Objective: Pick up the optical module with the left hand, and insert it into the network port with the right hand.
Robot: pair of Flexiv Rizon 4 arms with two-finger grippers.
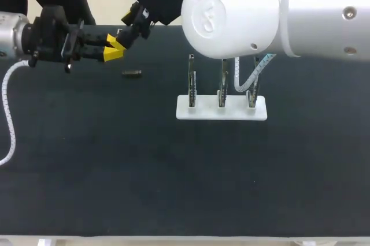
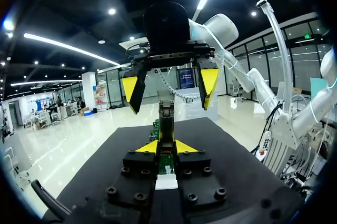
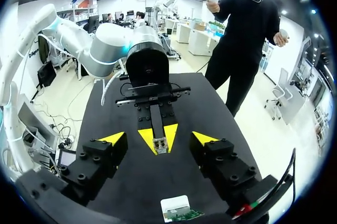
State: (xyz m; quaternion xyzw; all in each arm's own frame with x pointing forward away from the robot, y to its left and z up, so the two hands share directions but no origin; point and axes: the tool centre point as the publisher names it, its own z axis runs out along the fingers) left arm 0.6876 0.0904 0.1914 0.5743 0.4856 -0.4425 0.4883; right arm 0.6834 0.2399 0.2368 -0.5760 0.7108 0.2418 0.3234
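Note:
My left gripper [image 1: 114, 53] hovers over the table's far left and is shut on the optical module [image 2: 166, 121], a slim dark bar that sticks out ahead of its yellow tips [image 2: 164, 146]. My right gripper [image 1: 120, 41] faces it from the far side, coming from the big arm that crosses the top of the head view. In the right wrist view its fingers [image 3: 158, 139] stand wide open on either side of the module's end [image 3: 159, 144], clear of it. The network ports are three upright slots on a white base [image 1: 221, 109] at the table's middle right.
A second small dark module [image 1: 132, 73] lies on the black table just below the two grippers. A white and pale blue cable [image 1: 250, 78] loops in front of the rightmost port. My right arm's large joint [image 1: 231, 12] hides the table's far middle.

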